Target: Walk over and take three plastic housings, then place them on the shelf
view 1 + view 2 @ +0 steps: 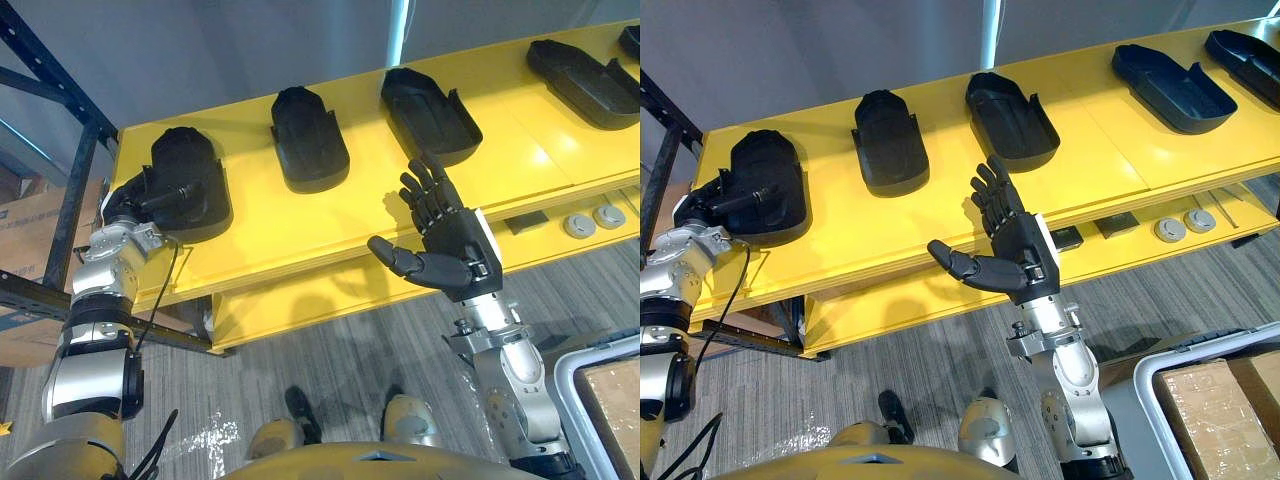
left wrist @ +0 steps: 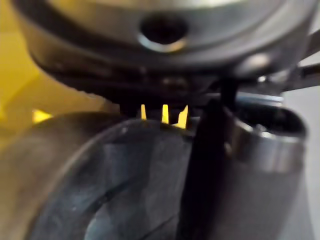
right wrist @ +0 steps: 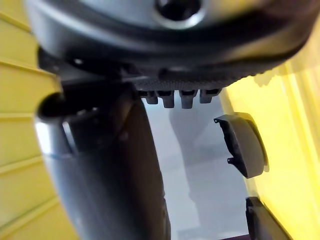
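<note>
Several black plastic housings lie in a row on a yellow shelf top (image 1: 300, 230). My left hand (image 1: 130, 205) is opening at the near end of the leftmost housing (image 1: 190, 170), with a finger laid across its top; that housing (image 2: 125, 185) shows close under the thumb (image 2: 202, 165) in the left wrist view. A second housing (image 1: 310, 140) and a third housing (image 1: 430, 115) lie further right, with others (image 1: 585, 80) beyond. My right hand (image 1: 450, 245) hovers open over the shelf's front edge, below the third housing, holding nothing. The right wrist view shows a housing (image 3: 245, 145) past the fingers.
A lower yellow ledge carries two round grey discs (image 1: 578, 225) and a dark block (image 1: 525, 222). A dark metal rack frame (image 1: 60, 90) and a cardboard box (image 1: 30, 230) stand on the left. A grey bin (image 1: 570, 390) holding a carton sits at the lower right.
</note>
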